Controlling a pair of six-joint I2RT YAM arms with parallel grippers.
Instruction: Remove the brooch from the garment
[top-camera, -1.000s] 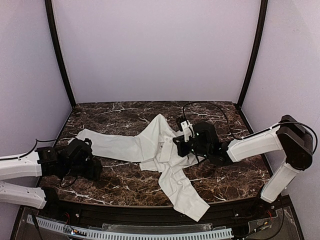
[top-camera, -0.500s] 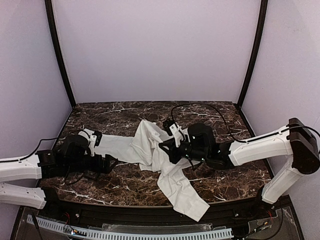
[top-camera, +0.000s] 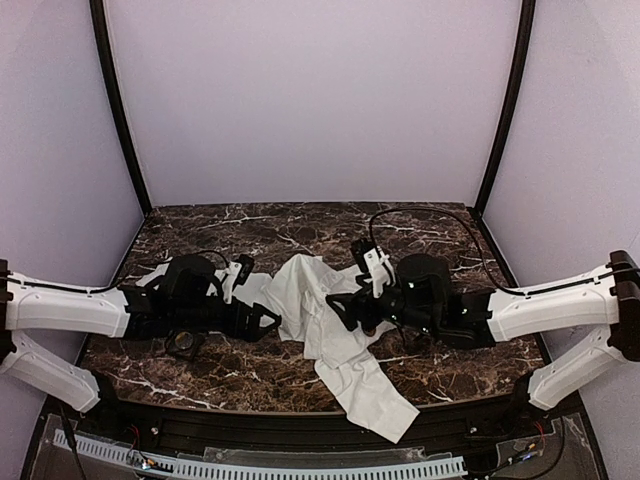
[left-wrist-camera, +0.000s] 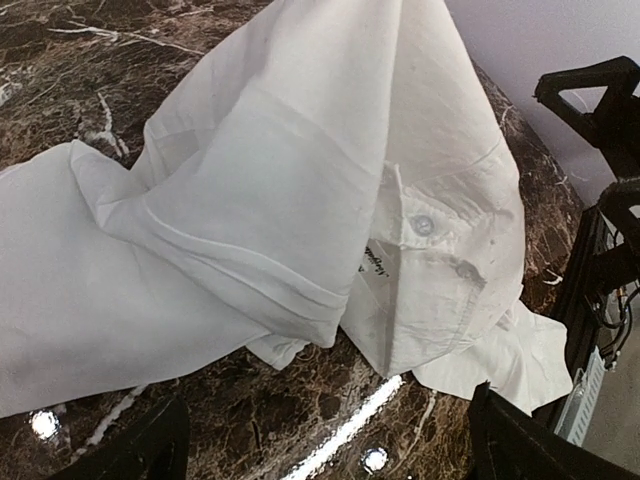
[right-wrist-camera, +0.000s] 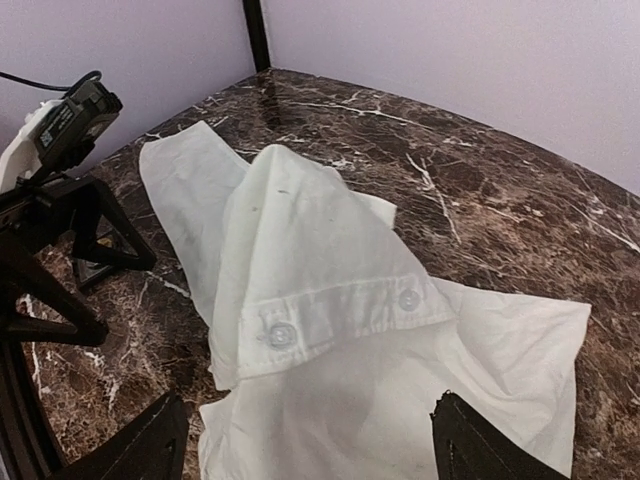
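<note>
The garment, a white shirt (top-camera: 305, 290), lies crumpled mid-table with one fold standing up in a peak. My left gripper (top-camera: 264, 322) is open just left of it, low over the marble. Its view shows the shirt (left-wrist-camera: 280, 180) ahead of the open left gripper (left-wrist-camera: 330, 452), with nothing between the fingers. My right gripper (top-camera: 342, 312) is open at the shirt's right side. Below the right gripper (right-wrist-camera: 310, 452) lies a buttoned cuff (right-wrist-camera: 340, 310), not gripped. Only buttons (right-wrist-camera: 278, 333) show; no brooch is seen.
One sleeve (top-camera: 375, 395) trails to the table's front edge (top-camera: 300, 425). A small dark object (top-camera: 183, 345) sits on the marble under my left arm. Purple walls close in the back and sides. The two grippers face each other closely across the shirt.
My right gripper has opened and let go of the shirt fold. My left arm has swung right, up to the shirt's left side. The shirt is now bunched nearer the middle.
</note>
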